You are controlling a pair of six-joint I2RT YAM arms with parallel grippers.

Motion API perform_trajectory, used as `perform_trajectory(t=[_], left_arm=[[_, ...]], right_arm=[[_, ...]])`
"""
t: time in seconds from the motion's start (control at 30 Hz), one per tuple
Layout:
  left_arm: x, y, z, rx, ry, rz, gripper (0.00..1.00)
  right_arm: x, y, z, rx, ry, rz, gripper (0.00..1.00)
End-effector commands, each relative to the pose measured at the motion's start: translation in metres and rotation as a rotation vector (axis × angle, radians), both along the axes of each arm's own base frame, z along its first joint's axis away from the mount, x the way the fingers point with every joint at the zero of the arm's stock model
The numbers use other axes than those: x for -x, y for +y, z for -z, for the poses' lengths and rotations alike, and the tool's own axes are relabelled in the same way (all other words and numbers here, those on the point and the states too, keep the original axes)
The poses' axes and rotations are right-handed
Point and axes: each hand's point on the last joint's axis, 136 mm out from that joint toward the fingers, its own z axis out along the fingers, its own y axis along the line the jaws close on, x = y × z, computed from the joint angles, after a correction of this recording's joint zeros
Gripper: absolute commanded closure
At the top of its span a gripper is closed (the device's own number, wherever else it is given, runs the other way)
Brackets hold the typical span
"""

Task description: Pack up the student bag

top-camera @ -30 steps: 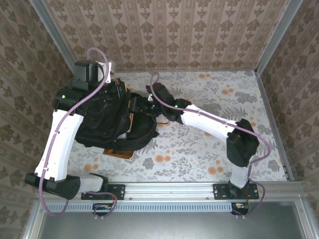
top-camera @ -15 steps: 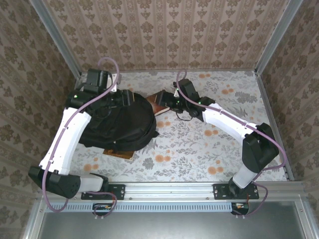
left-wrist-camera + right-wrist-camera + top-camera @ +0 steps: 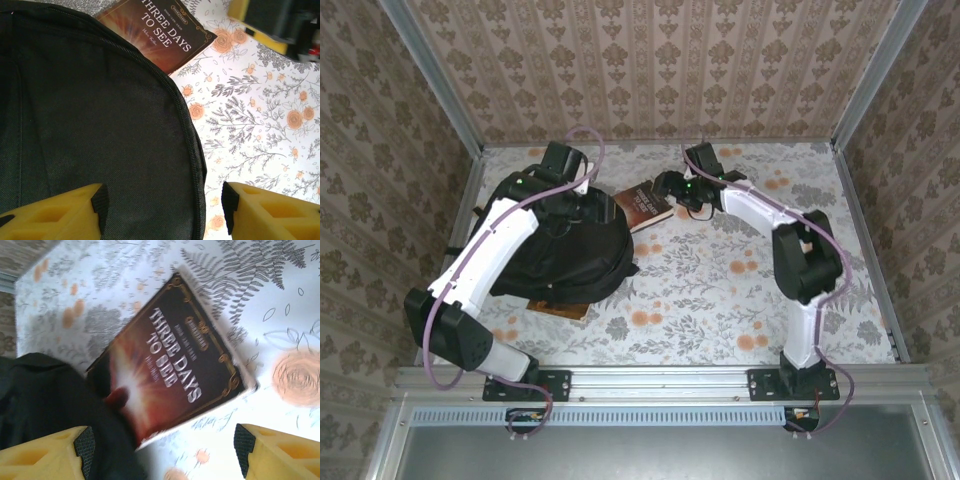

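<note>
Top external showed the student bag [image 3: 560, 255] lying left on the table [image 3: 720, 300], the Three Days to See book [image 3: 645, 203] only partly under its edge. The left gripper [image 3: 164, 210] and right gripper [image 3: 163, 447] both gaped empty, so packing looked unfinished.

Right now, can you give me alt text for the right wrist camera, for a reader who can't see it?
A dark book titled Three Days to See lies on the floral tablecloth, one corner covered by the black student bag. The right end effector is open above it, its yellow fingers at the frame's bottom corners.
</note>
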Motion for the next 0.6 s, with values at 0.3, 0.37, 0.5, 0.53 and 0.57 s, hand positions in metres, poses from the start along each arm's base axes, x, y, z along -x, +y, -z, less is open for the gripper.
perform_trajectory(t=[0.3,0.37,0.5,0.53,0.57], left_arm=[[-0.004,0.014,-0.001,0.109,-0.003,-0.047,0.38],[-0.005,0.014,-0.002,0.115,-0.003,-0.046,0.38],[-0.005,0.012,-0.002,0.123,-0.004,-0.039,0.38],[-0.004,0.011,-0.002,0.125,-0.004,-0.035,0.38],[-0.004,0.011,-0.002,0.126,-0.003,-0.035,0.38]], right_arm=[[-0.007,0.015,0.083,-0.119,0.240,-0.023,0.40],[-0.005,0.017,0.087,-0.126,0.250,-0.019,0.45],[-0.004,0.020,0.091,-0.141,0.260,-0.020,0.62],[-0.003,0.020,0.092,-0.144,0.263,-0.020,0.67],[-0.002,0.021,0.092,-0.143,0.263,-0.023,0.71]])
